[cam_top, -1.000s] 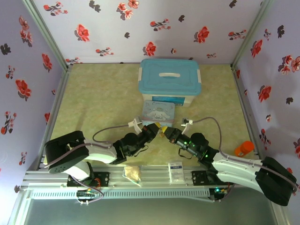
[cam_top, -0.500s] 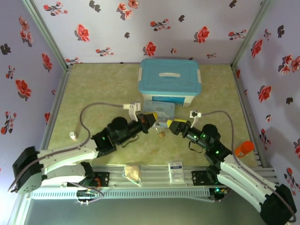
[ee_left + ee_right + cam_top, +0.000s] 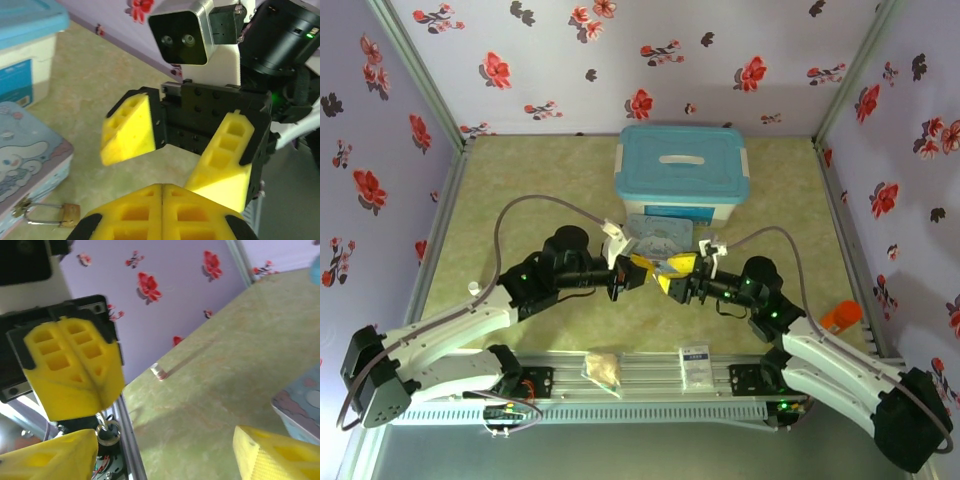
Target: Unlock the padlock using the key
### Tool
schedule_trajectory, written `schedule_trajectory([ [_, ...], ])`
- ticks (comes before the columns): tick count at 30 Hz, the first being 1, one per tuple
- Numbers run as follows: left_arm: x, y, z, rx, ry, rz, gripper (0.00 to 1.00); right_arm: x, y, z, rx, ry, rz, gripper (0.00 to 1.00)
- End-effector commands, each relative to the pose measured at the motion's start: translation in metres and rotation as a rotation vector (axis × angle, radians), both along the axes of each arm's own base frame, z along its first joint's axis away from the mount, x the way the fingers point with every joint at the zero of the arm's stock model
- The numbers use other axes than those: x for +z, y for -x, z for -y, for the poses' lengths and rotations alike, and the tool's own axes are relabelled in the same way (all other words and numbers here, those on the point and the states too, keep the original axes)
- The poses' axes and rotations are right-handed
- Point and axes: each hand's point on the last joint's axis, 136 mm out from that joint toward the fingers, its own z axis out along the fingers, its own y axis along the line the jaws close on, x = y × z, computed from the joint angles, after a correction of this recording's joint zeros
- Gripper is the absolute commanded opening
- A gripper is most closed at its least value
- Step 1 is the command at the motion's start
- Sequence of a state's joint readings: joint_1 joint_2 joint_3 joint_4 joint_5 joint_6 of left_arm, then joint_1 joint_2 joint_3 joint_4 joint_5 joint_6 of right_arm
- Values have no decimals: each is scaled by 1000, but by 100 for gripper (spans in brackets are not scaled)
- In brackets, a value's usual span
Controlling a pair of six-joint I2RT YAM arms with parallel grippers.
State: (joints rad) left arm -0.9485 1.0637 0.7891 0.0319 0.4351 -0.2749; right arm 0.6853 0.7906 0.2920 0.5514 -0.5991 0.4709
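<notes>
My left gripper (image 3: 638, 272) is shut, its yellow fingers pressed together (image 3: 162, 187). In the right wrist view a thin metal key (image 3: 102, 419) with a small ring hangs from its tips (image 3: 75, 370). My right gripper (image 3: 672, 278) faces it tip to tip, open, with nothing between its fingers (image 3: 165, 440). The brass padlock (image 3: 70, 214) lies on the table on its side, free of both grippers. Its silvery shackle points toward the corner of the cartoon tin (image 3: 25, 150).
A white box with a blue lid (image 3: 682, 175) stands behind the tin (image 3: 658, 236). An orange bottle (image 3: 840, 317) sits at the right wall and a small white cylinder (image 3: 474, 290) at the left. Two packets (image 3: 603, 368) (image 3: 695, 362) lie on the front rail.
Both arms have lifted from the table and met tip to tip in front of the tin. The right gripper has opened. The left one stays shut.
</notes>
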Motion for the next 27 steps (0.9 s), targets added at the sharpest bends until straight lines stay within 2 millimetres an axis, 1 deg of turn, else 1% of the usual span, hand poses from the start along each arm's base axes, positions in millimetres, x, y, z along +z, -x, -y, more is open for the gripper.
schedule_trajectory([
  [1, 19, 11, 8, -111, 41, 48, 0, 6, 11, -9, 64, 13, 180, 66],
  [3, 18, 10, 9, -113, 31, 47, 0, 3, 17, -14, 112, 20, 196, 57],
  [4, 19, 9, 9, -111, 34, 48, 0, 1, 17, -16, 120, 25, 193, 55],
  [6, 22, 9, 11, -111, 55, 49, 0, -2, 16, -18, 121, 30, 200, 54],
  [8, 25, 10, 12, -121, 75, 46, 0, 1, 17, -20, 131, 9, 208, 52],
  [11, 24, 9, 14, -120, 71, 44, 0, 8, 20, -21, 148, -40, 219, 48],
  [15, 24, 9, 15, -124, 71, 43, 0, 7, 21, -23, 159, -33, 217, 45],
  [17, 24, 9, 13, -121, 63, 47, 0, 0, 23, -23, 169, 1, 214, 47],
  [18, 24, 8, 12, -120, 61, 45, 0, -5, 23, -22, 169, 30, 211, 49],
  [20, 23, 6, 11, -111, 58, 45, 0, -18, 24, -19, 162, 109, 223, 59],
  [22, 23, 4, 11, -108, 59, 41, 0, -25, 25, -17, 148, 163, 237, 64],
  [23, 22, 4, 12, -108, 56, 38, 0, -26, 26, -16, 141, 163, 244, 65],
  [27, 18, 4, 15, -116, 53, 17, 0, -11, 25, -16, 124, 101, 267, 65],
])
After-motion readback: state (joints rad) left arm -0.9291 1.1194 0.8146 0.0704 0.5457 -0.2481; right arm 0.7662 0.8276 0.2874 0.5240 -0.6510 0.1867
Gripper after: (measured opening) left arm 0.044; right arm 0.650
